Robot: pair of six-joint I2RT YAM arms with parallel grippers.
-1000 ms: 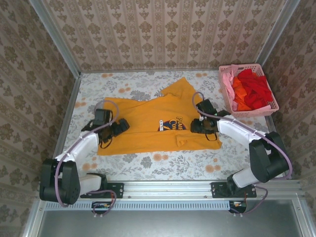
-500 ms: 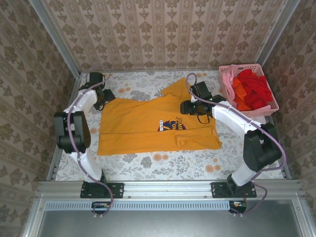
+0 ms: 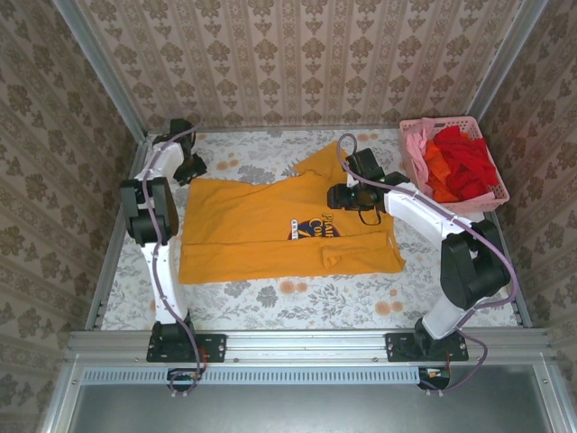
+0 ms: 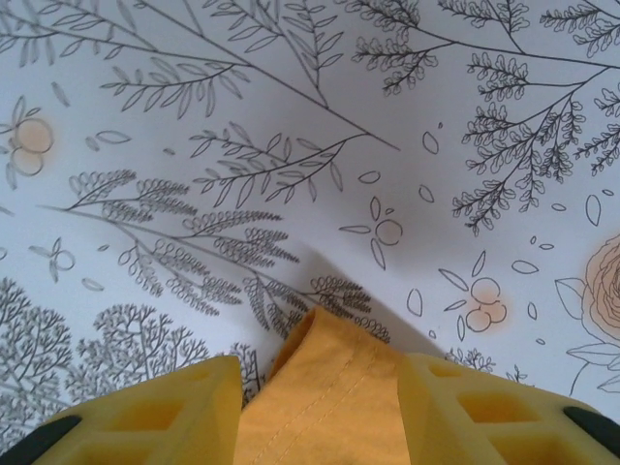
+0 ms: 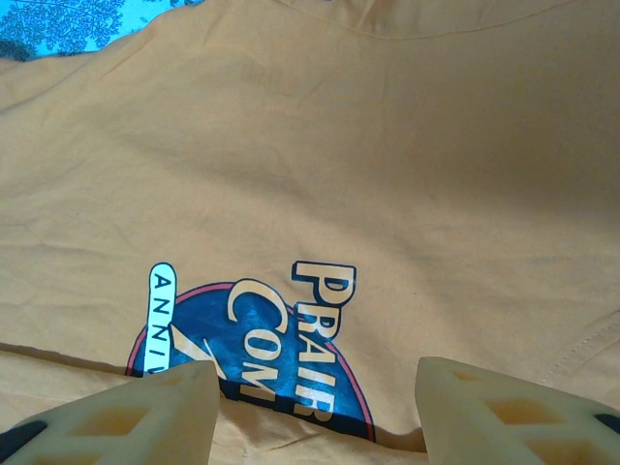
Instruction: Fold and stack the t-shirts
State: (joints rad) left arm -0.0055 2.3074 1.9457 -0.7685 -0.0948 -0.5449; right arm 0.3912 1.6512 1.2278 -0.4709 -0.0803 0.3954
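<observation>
An orange-yellow t-shirt (image 3: pixel 261 225) lies on the table, its near side folded over part of a dark round logo (image 3: pixel 314 227) with white lettering. My left gripper (image 3: pixel 187 168) is at the shirt's far left corner. In the left wrist view its fingers (image 4: pixel 174 407) stand apart with the hemmed corner (image 4: pixel 329 387) between them, so the gripper (image 4: pixel 320 373) is open. My right gripper (image 3: pixel 335 196) hovers open over the chest, and the logo (image 5: pixel 252 329) shows between its fingertips (image 5: pixel 318 378). More t-shirts (image 3: pixel 460 162) in red, orange and pink are heaped in the basket.
The pink lattice basket (image 3: pixel 455 205) stands at the far right of the flowered tablecloth (image 3: pixel 297 298). Metal frame rails and patterned walls close in the table on three sides. Bare cloth shows along the near edge.
My left arm has swung from the shirt's near left edge out to its far left corner. My right gripper has moved from the shirt's right edge farther back, over the chest.
</observation>
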